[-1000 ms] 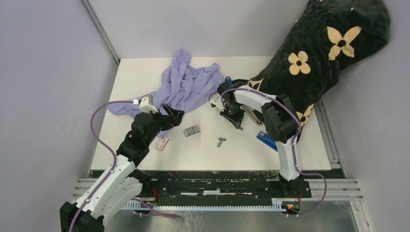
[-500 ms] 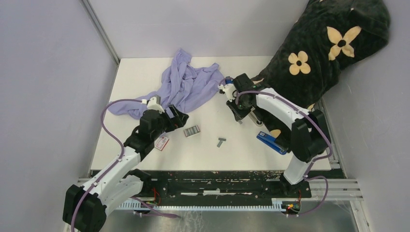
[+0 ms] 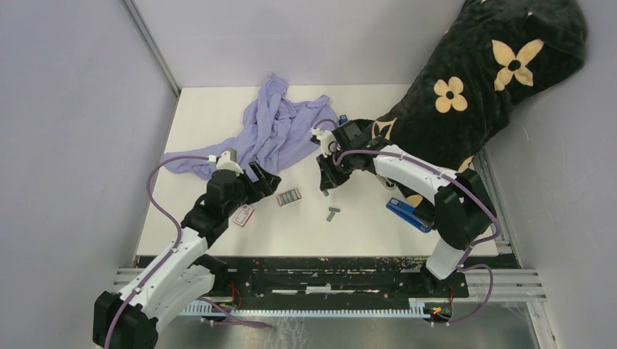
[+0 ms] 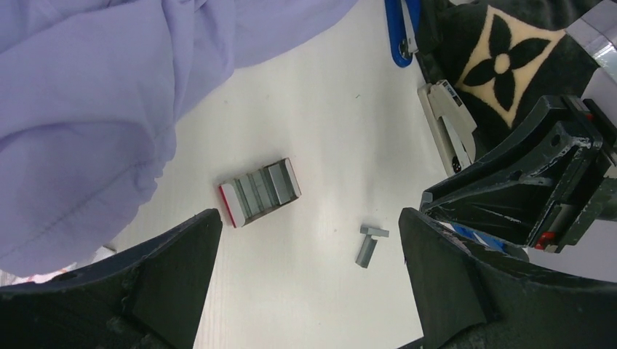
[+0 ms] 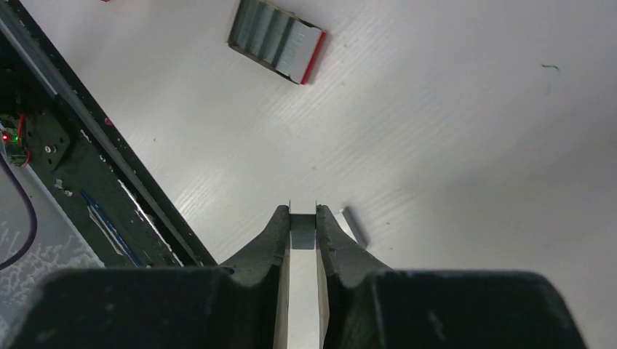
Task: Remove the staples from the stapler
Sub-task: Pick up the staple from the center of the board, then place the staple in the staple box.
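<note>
Right gripper (image 5: pixel 303 214) pinches a short grey strip of staples (image 5: pixel 303 234) between fingertips drawn almost together, and we see it poised over the white table (image 3: pixel 211 109) just to the right of the open staple box (image 3: pixel 289 197). A loose strip (image 3: pixel 332 214) lies flat on the table, also right of that box and a little nearer the arm bases, close beside the held one. Our left gripper (image 4: pixel 309 218) hangs just left of the box with its jaws spread wide, holding nothing. We find a blue stapler (image 3: pixel 407 213) lying well to the right of the box, and a purple cloth (image 3: pixel 280 131) bunched just behind it.
</note>
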Motion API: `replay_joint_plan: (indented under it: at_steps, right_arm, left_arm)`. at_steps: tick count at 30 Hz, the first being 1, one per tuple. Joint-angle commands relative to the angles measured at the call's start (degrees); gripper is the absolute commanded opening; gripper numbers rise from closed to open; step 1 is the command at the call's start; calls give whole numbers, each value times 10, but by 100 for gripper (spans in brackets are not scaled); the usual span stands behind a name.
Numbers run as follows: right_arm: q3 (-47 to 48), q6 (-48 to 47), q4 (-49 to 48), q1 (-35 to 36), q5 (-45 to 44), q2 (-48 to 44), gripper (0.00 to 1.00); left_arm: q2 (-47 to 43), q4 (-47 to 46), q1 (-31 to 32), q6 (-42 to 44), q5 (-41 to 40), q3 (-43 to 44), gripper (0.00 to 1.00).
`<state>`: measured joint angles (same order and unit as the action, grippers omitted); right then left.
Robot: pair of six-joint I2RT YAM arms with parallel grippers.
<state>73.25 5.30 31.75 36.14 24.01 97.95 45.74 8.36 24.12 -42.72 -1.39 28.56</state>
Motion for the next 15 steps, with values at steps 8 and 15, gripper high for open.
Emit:
replay_joint_plan:
  at_steps: [8, 15]
  right_arm:
    - [68, 98, -104, 84, -33, 65, 7]
    - [132, 136, -119, 126, -76, 117, 7]
  left_arm:
    - [55, 4, -2, -51, -15, -20, 87]
    - [101, 37, -1, -53, -24, -5, 75]
